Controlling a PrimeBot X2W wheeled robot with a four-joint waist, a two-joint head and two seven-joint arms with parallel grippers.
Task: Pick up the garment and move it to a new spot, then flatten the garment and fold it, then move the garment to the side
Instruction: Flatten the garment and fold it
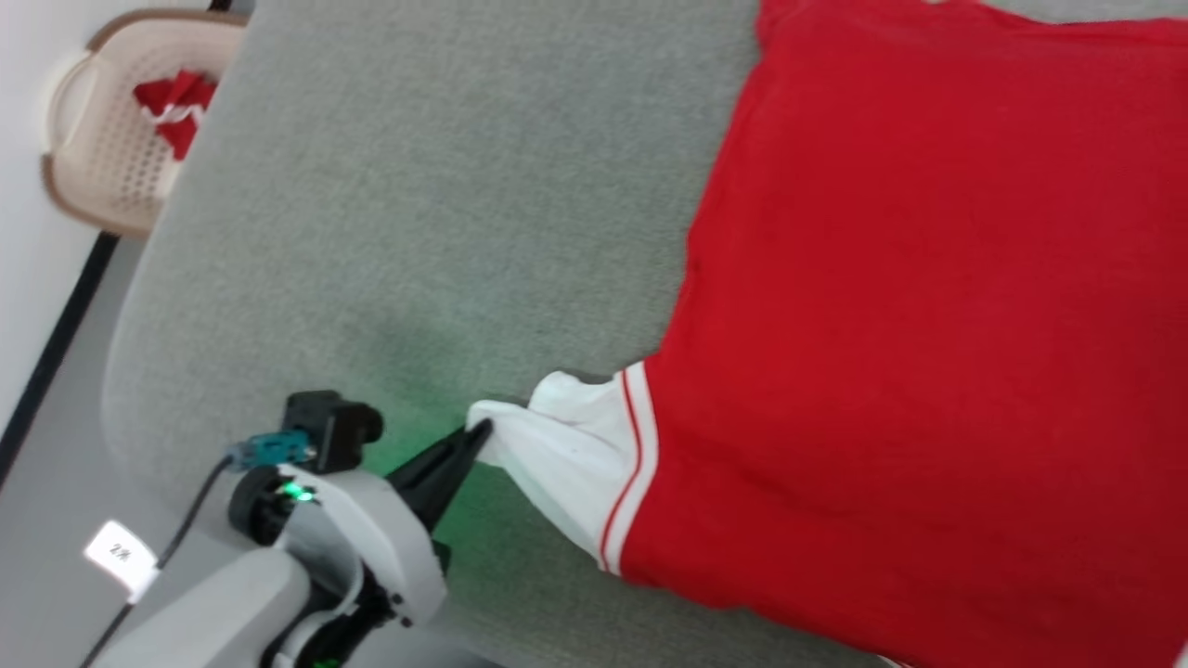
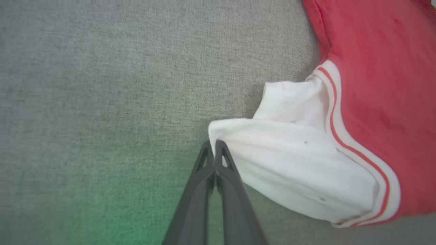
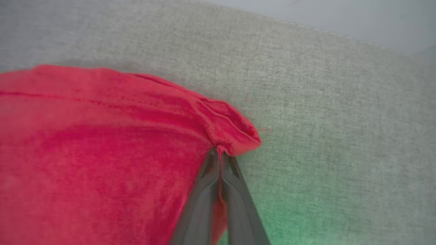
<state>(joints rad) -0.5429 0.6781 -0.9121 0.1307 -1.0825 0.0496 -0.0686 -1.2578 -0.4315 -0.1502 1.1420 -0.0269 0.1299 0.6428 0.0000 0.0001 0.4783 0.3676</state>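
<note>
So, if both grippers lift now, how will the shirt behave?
Probably floppy: the shirt bunches into folds where the right gripper pinches it. Likely to sag between grips, since the left gripper holds only the sleeve tip. The matte knit seems unlikely to slip.

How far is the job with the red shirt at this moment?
Done, apparently: the garment lies mostly spread on the grey surface. In hand: the left gripper has its jaws shut on the white sleeve end, the right gripper on a red corner. Left: folding, moving aside.
</note>
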